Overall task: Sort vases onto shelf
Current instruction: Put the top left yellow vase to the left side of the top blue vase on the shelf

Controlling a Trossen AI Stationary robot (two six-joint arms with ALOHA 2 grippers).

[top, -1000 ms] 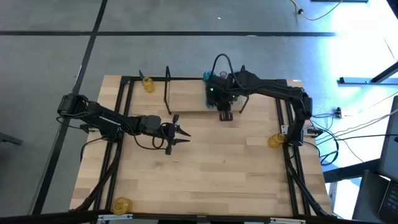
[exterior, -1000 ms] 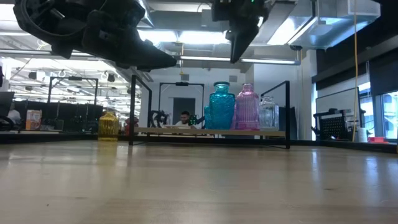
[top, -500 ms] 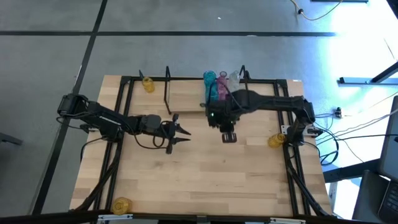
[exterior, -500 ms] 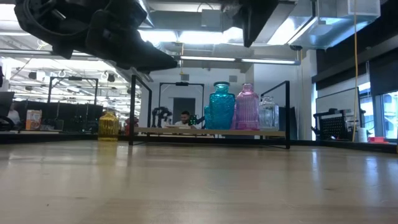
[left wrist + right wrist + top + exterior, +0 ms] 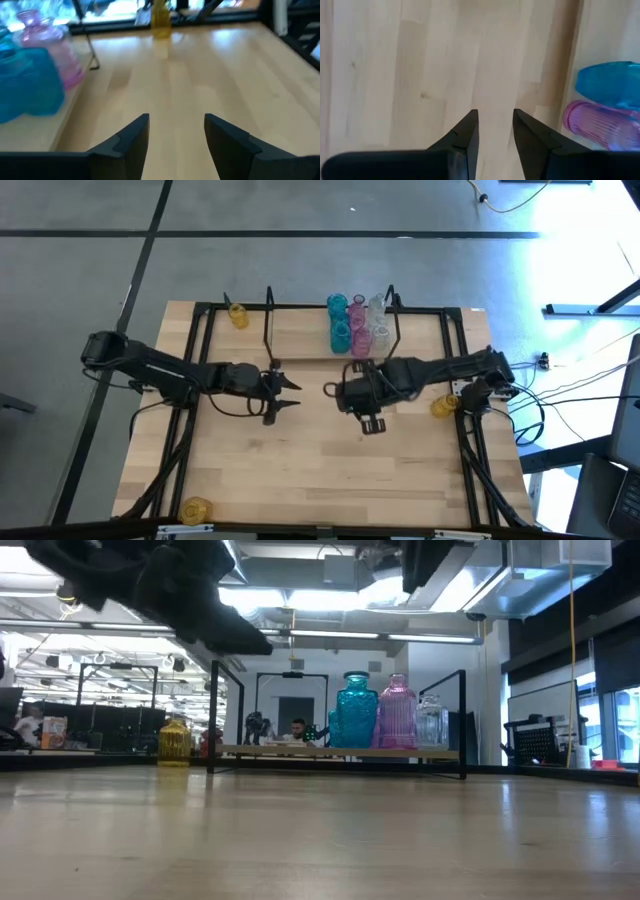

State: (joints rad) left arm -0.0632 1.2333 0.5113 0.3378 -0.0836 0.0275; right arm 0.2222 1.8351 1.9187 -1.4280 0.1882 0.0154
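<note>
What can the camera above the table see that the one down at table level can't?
Only the overhead view shows both arms whole, the left hand and right hand open and empty over the middle of the table, plus yellow vases at the right edge and the front-left corner. Only the low view shows the room behind and the vases from the side, standing upright. Both show the shelf with teal, pink and clear vases, and one yellow vase to its left.
</note>
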